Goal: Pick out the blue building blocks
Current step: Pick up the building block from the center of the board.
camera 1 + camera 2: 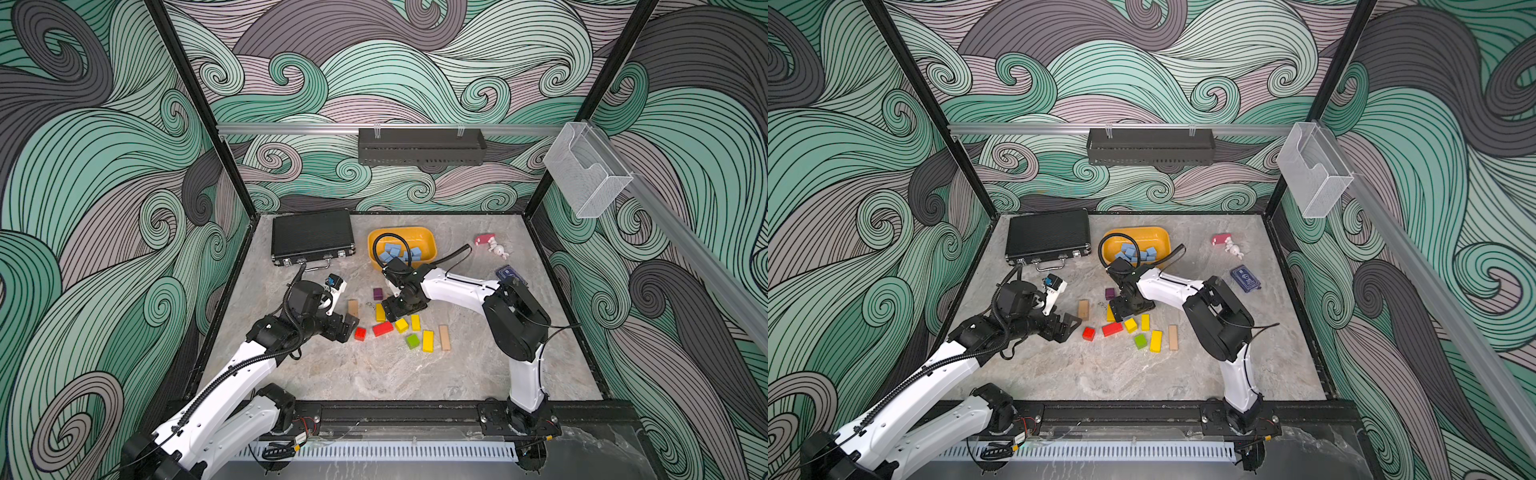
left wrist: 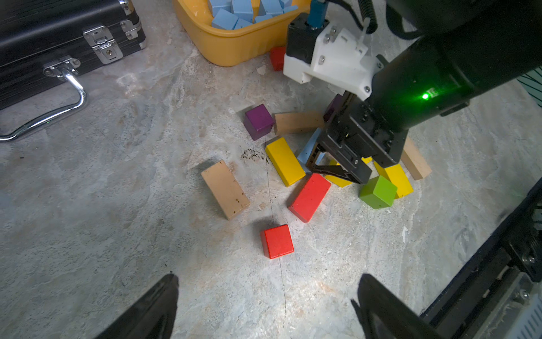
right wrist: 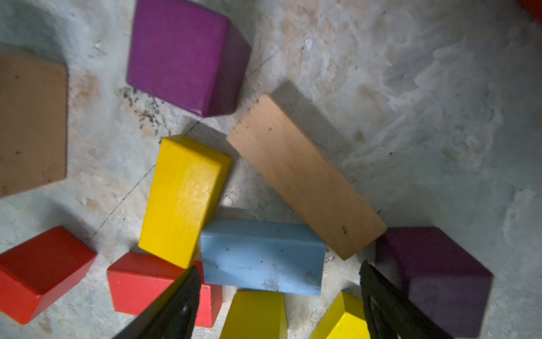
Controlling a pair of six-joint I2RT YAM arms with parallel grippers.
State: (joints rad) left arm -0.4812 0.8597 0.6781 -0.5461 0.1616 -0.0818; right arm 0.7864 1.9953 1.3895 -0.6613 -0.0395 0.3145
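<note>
Several light-blue building blocks (image 1: 400, 252) (image 1: 1136, 252) (image 2: 231, 11) lie in the yellow tub (image 1: 426, 236). One blue bar (image 3: 262, 255) (image 2: 307, 146) lies flat on the table among yellow, red, tan and purple blocks. My right gripper (image 3: 278, 281) (image 1: 401, 309) (image 1: 1128, 309) points down over this bar, open, one finger by each end of it, nothing gripped. My left gripper (image 2: 267, 293) (image 1: 351, 326) (image 1: 1069, 326) hovers well above the table, open, empty, a little short of a red cube (image 2: 277, 240).
Red, yellow, green, tan and purple blocks (image 1: 428, 340) crowd round the right gripper. A closed black case (image 1: 312, 237) sits at the back left. A pink and white toy (image 1: 494, 247) and a dark blue card packet (image 1: 1246, 278) lie at the right.
</note>
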